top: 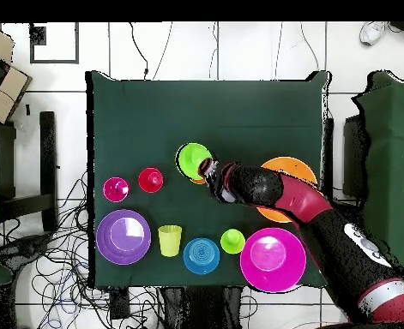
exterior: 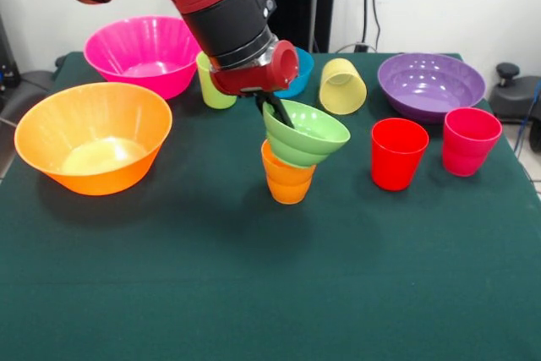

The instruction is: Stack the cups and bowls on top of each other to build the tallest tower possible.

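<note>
The orange ribbed cup (exterior: 288,182) stands upright mid-table. The small light green bowl (exterior: 308,137) rests tilted on top of it, opening up. My gripper (exterior: 275,109) comes down from the upper left and is shut on the bowl's far-left rim, with one dark finger (exterior: 280,114) inside the bowl. From overhead, the light green bowl (top: 192,159) covers nearly all of the cup, and the gripper (top: 209,170) is at the bowl's edge. The small blue bowl (exterior: 302,69) (top: 202,255) sits behind the gripper, partly hidden in the front view.
The large orange bowl (exterior: 93,137) and large pink bowl (exterior: 144,52) stand left. A lime green cup (exterior: 211,84) and a pale yellow cup (exterior: 342,86) on its side lie behind. The purple bowl (exterior: 431,82), red cup (exterior: 398,154) and pink-red cup (exterior: 469,141) stand right.
</note>
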